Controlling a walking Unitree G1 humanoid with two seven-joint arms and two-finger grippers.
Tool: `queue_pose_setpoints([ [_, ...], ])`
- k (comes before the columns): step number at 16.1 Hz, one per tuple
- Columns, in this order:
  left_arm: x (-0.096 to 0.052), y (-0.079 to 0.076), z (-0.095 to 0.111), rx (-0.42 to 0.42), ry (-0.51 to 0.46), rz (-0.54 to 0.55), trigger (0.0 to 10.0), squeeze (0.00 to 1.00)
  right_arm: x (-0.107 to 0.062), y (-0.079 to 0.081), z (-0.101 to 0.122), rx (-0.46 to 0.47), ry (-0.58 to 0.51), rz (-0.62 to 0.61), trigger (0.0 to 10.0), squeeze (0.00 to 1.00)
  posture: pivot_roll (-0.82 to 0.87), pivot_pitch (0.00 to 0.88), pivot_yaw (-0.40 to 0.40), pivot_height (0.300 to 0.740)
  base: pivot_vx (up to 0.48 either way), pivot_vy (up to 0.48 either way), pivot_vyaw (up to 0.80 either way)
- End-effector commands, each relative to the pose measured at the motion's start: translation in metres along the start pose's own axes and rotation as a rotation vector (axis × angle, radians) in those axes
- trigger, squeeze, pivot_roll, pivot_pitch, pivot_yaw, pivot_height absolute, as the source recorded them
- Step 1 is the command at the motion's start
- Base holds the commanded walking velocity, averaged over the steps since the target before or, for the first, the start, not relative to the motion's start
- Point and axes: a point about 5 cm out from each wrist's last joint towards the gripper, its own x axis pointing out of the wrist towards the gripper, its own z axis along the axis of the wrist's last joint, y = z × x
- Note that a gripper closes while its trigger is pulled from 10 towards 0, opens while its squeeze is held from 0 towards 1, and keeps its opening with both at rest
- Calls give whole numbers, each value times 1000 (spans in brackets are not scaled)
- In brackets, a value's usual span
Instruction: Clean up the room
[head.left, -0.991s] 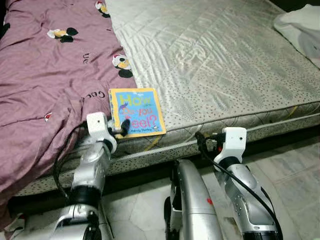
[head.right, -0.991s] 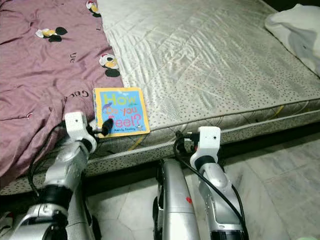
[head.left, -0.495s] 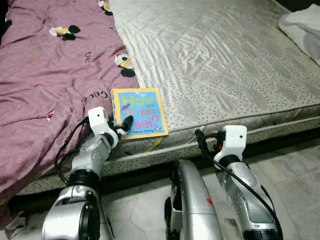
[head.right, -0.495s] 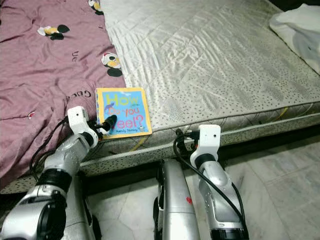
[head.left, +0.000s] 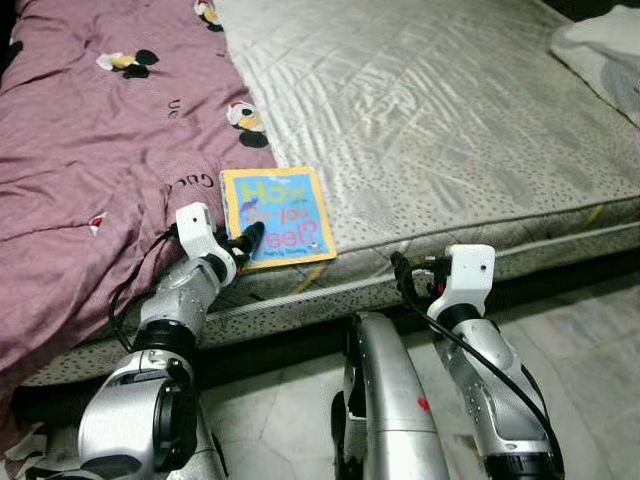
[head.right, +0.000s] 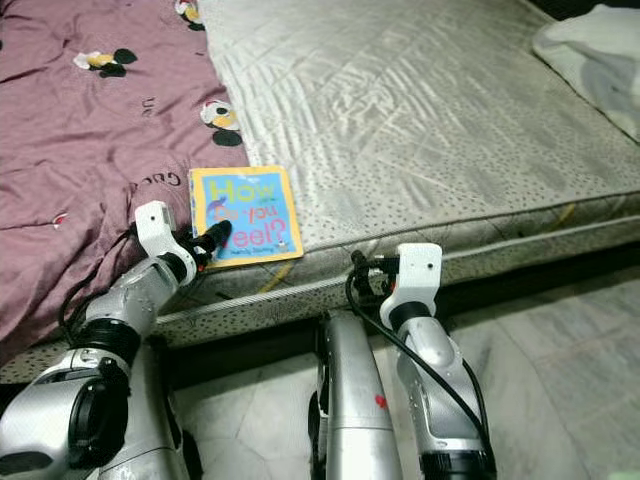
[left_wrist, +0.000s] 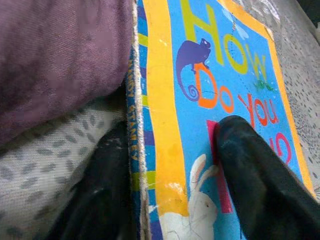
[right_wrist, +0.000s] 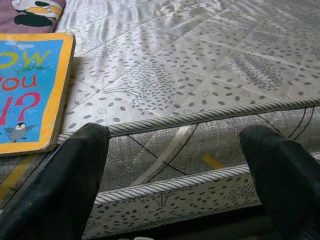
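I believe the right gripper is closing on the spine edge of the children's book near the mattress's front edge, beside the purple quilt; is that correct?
Not quite: it is the left gripper, not the right. The left wrist view shows its fingers straddling the spine edge of the children's book, one on the cover. The book does lie on the mattress beside the purple quilt. The right gripper hangs open by the mattress's side.

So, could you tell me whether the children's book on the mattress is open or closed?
Closed: the book lies flat, front cover up, on the mattress; the left claw straddles its spine edge.
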Motion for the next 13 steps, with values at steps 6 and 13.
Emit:
queue_pose_setpoints([
  [6, 4, -13, -3, -11, 31, -84, 0, 0, 8, -1, 7, -25, -43, -10, 10000, 0, -100, 57, -76, 444, 0, 0, 0],
  [13, 6, -20, 6, 7, -23, -80, 0, 0, 12, 0, 11, -43, -70, -10, 10000, 0, -87, 48, -72, 444, 0, 0, 0],
])
